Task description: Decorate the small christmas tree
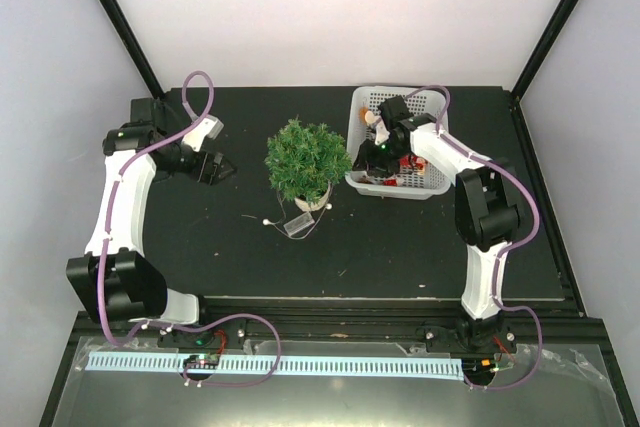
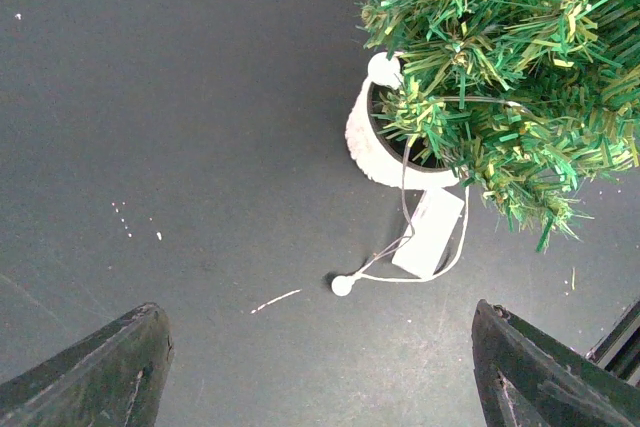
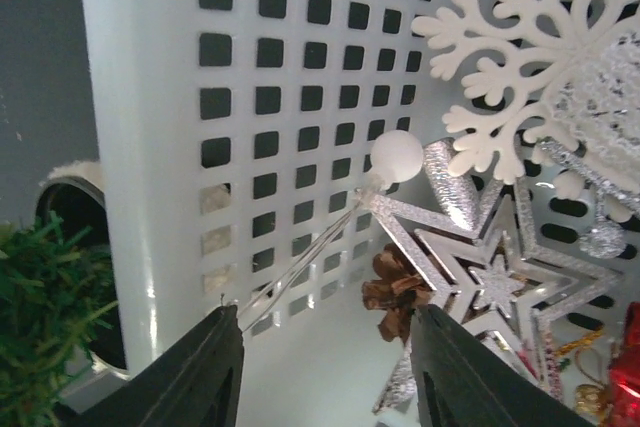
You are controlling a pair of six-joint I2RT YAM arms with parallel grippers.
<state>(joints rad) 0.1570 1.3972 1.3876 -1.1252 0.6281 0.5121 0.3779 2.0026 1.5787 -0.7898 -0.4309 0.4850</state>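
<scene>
The right claw [image 3: 325, 352] hung inside the white basket [image 3: 150, 97], jaws parted with nothing pinched between them. A clear wire tipped with a white bead [image 3: 397, 157] brushed one finger. Just beyond lay a white snowflake [image 3: 520, 57], a silver glitter star [image 3: 480, 267] and a pine cone [image 3: 395, 292].

Well to the left, the left claw [image 2: 318, 347] hovered over the dark worktop [image 1: 400, 247], spread wide and empty.

Between the two, just beside the basket's left wall, the small christmas tree [image 1: 303, 159] stood upright on its pale round base [image 2: 365, 142]. A small white box [image 2: 432, 232] and a thin lead lay on its near side.

The tree looked light and easy to tip, its needles soft and springy. Any steadying hold seemed best taken at the stiff base, not the foliage.
</scene>
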